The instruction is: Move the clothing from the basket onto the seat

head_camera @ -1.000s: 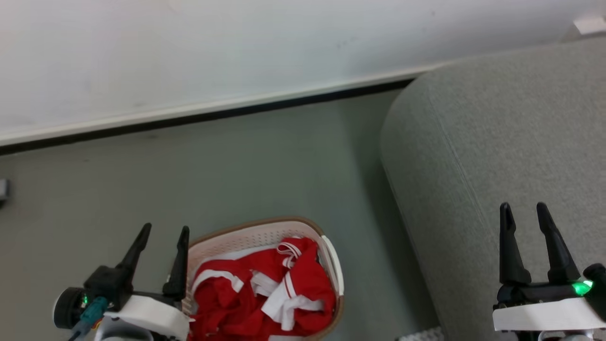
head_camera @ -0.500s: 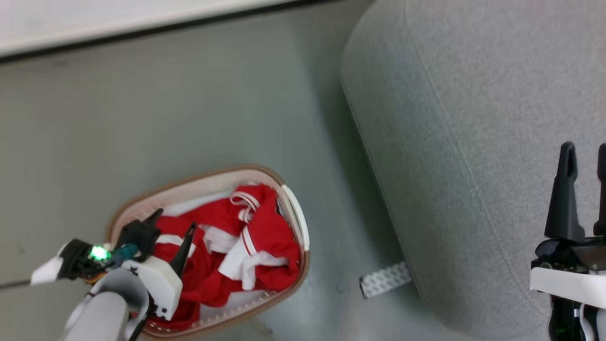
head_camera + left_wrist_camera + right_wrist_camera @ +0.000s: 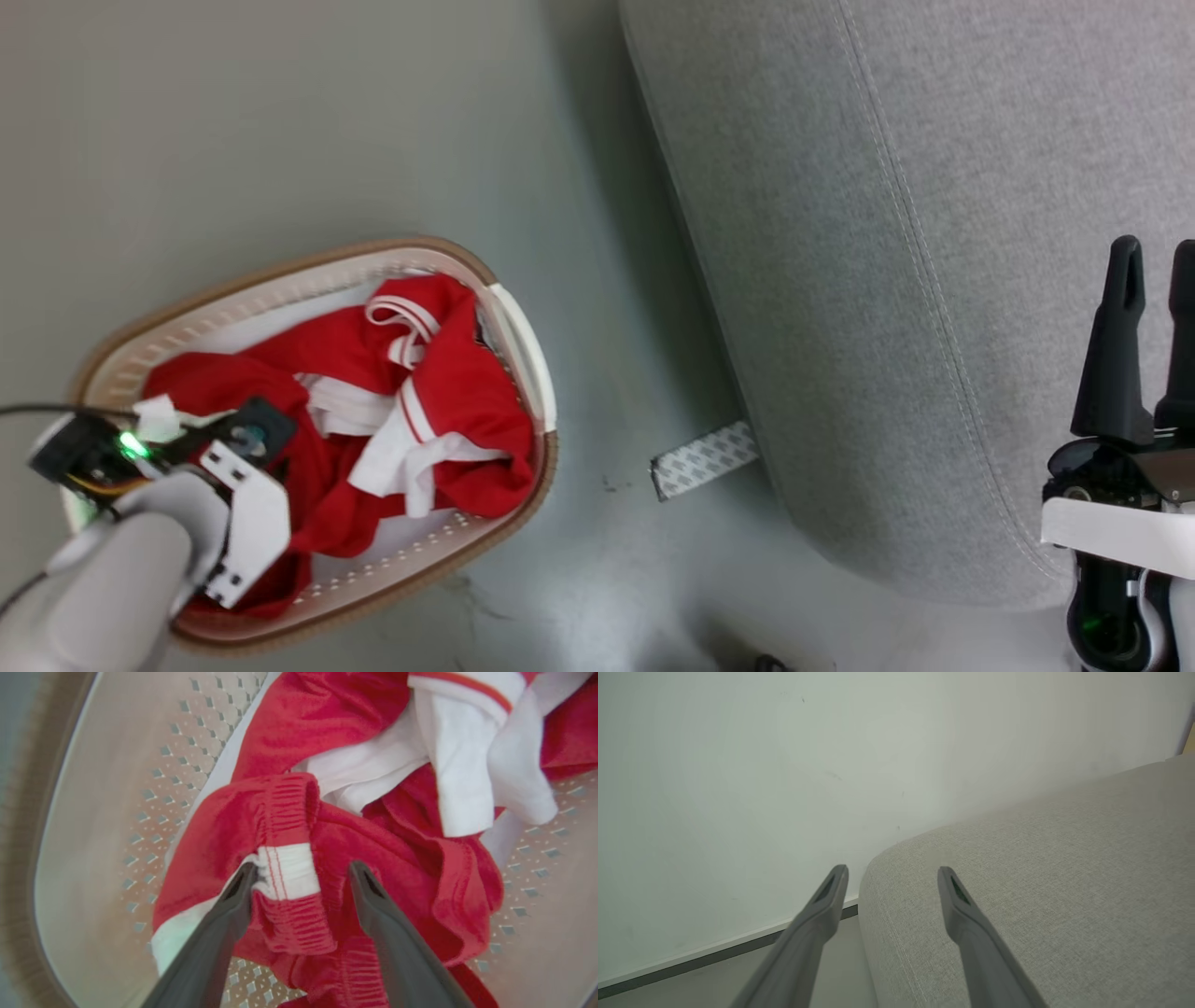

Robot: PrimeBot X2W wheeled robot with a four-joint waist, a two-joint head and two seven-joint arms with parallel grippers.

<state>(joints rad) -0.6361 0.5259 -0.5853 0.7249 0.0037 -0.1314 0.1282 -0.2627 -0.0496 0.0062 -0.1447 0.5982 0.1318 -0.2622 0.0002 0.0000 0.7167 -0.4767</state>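
My left hand: released, astride a ribbed fold of the bright red, white-panelled fabric clothing | clothing: heaped in the oval cream-white perforated plastic basket | my right hand: released, empty, over the light grey upholstered seat

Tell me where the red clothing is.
In the head view the clothing lies bunched in the basket on the floor at lower left, left of the sofa; the open left gripper straddles one fold.
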